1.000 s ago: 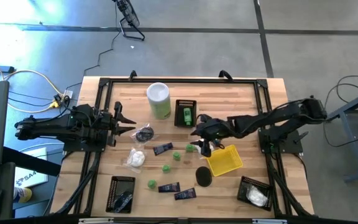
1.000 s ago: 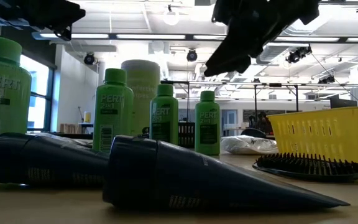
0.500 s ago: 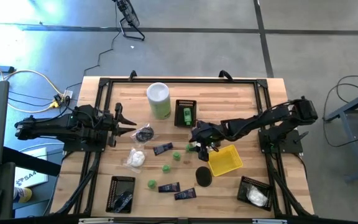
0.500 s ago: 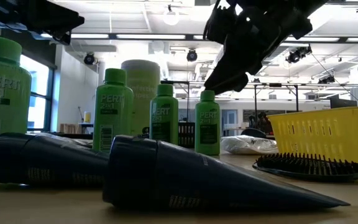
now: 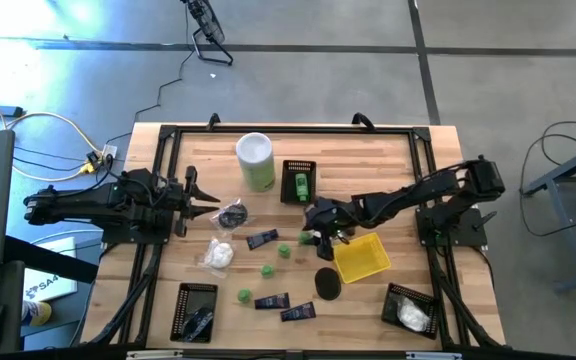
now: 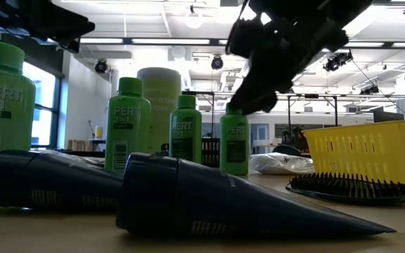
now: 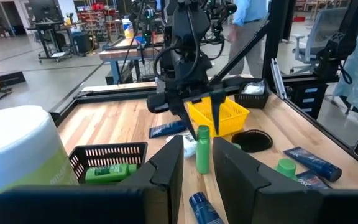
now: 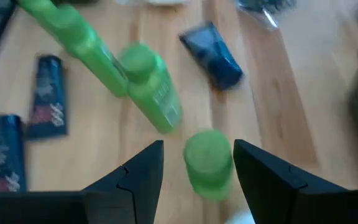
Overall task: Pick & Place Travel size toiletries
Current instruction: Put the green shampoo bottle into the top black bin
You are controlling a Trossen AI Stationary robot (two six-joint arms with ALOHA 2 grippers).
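Observation:
My right gripper (image 8: 197,146) is open and points down over an upright little green bottle (image 8: 207,165), one finger on either side of its cap without touching it. The same bottle (image 5: 305,238) stands next to the yellow basket (image 5: 361,258). More green bottles (image 5: 266,270), dark navy tubes (image 5: 262,239), a white soft packet (image 5: 218,255) and a dark round piece (image 5: 328,283) lie on the table. My left gripper (image 7: 194,165) waits open near the table's left edge (image 5: 203,200).
A tall white-and-green canister (image 5: 255,160) stands at the far side. One black mesh basket (image 5: 299,182) holds a green bottle, another (image 5: 410,308) a white packet, a third (image 5: 196,312) a dark item. A bagged dark item (image 5: 233,215) lies near my left gripper.
My right gripper has moved down and a little toward the table's front, from above the upright green bottle to its cap. It has stayed open. Nothing on the table has moved.

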